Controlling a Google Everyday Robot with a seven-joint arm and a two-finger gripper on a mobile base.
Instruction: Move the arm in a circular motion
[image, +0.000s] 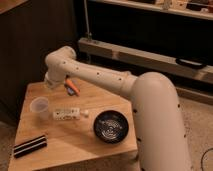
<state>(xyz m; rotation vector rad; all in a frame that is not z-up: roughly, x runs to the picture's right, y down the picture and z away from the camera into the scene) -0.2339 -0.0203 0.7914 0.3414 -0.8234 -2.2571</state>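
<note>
1. Dim room, dark cabinets behind; wooden surface (60, 137) low at left.
2. Striped block (30, 145) near front-left corner; clear cup (39, 106) farther back.
3. White bottle (66, 114) beside cup; orange tool (72, 88) behind.
4. Gripper (50, 81) hidden under wrist, near back-left edge; open or clenched, cannot tell.
5. Black bowl (112, 126) front-right.
6. Arm (125, 92) reaching leftward from right, over surface.

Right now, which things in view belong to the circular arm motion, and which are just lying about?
Job: the arm; its end effector, hanging over the table's far left part.

Lying about: clear cup, white bottle, black bowl, striped block, orange tool, wooden table.
</note>
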